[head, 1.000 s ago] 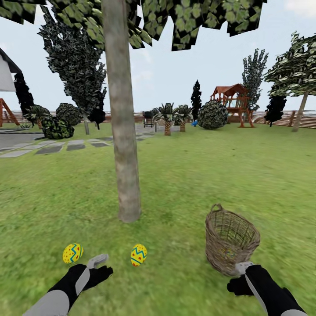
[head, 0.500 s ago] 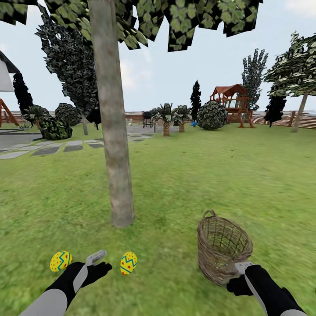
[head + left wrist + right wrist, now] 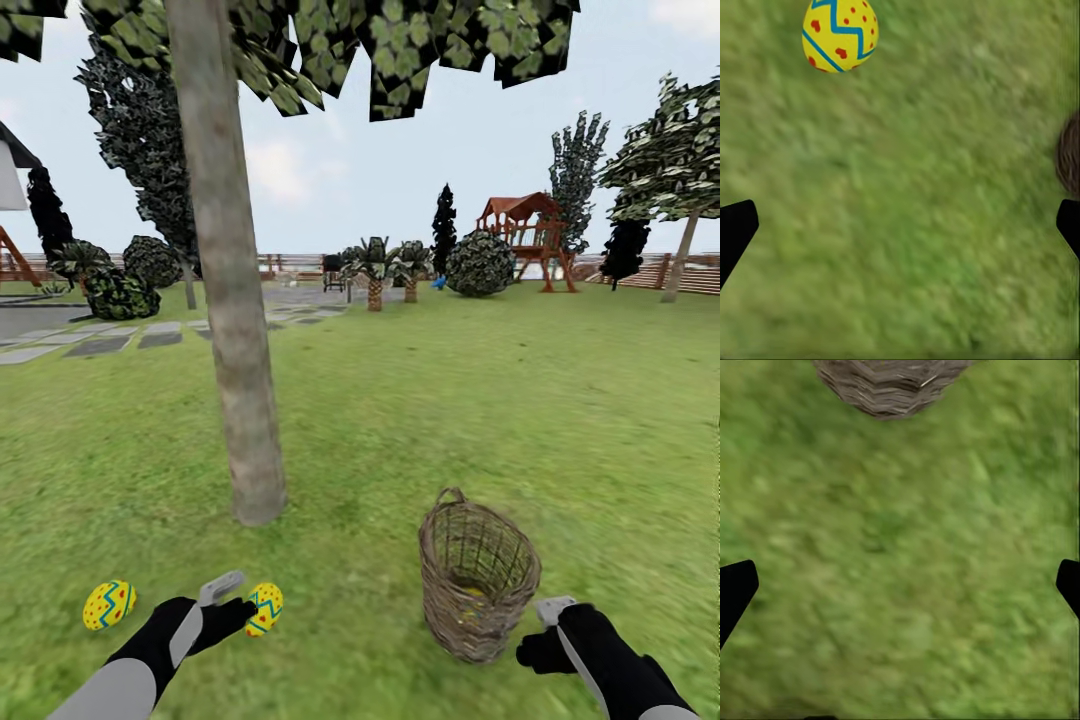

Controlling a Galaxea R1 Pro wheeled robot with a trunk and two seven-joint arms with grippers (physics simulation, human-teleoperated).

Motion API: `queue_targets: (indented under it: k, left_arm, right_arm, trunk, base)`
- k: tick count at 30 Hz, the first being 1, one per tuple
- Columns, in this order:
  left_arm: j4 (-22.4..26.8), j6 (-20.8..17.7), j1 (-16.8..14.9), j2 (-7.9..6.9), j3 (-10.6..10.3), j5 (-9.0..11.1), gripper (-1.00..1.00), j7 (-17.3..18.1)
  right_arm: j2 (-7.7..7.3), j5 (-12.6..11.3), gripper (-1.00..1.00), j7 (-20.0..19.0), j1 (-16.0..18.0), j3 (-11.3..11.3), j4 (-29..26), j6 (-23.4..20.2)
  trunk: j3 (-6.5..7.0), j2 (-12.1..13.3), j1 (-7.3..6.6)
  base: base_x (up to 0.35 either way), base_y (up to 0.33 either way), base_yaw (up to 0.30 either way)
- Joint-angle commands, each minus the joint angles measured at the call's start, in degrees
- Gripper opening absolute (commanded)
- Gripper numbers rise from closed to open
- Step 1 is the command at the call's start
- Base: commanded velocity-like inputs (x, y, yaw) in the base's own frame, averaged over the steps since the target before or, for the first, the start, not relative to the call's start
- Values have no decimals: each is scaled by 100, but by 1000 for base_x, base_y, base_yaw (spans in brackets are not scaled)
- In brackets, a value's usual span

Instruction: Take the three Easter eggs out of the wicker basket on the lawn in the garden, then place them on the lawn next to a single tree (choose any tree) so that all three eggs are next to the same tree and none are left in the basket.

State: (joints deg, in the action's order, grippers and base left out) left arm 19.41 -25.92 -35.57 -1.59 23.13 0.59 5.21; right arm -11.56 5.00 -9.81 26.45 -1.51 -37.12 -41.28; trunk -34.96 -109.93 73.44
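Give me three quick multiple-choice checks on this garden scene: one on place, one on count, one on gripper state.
1. Where is the wicker basket relative to the tree?
A. to its right, nearer the robot
B. behind it
C. against the trunk

2. How many Easter eggs lie on the lawn?
A. none
B. two
C. five

3. The left gripper is:
A. open, empty
B. shut on an egg
C. holding the basket

Answers: A, head view shows it; B, egg and egg; A, fingertips stand far apart over grass.

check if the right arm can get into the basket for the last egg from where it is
Probably yes: the right gripper hangs open beside the wicker basket, whose mouth is unobstructed, with a yellow egg glimpsed inside. It must rise over the rim first.
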Motion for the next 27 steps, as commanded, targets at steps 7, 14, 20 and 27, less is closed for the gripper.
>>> queue_targets:
  k: [7,14,20,27]
  left_arm:
    - [10,-44,-3,10,34,5,100,15]
    - [18,-37,-3,2,72,27,100,15]
    - [19,-36,-3,1,71,29,100,15]
    - [27,-36,-3,1,99,43,100,23]
  right_arm:
    - [4,54,100,-39,1,-16,2,-13]
    - [5,54,100,-39,2,-16,3,-11]
    - [5,55,100,-39,3,-17,3,-5]
    - [5,62,100,-39,1,-16,3,-2]
  trunk:
    - [120,279,-154]
    - [245,560,-308]
    - [281,640,-352]
    - [407,921,-505]
  base:
    - [140,-295,0]
    - [211,-192,0]
    - [238,-105,0]
    - [118,-15,0]
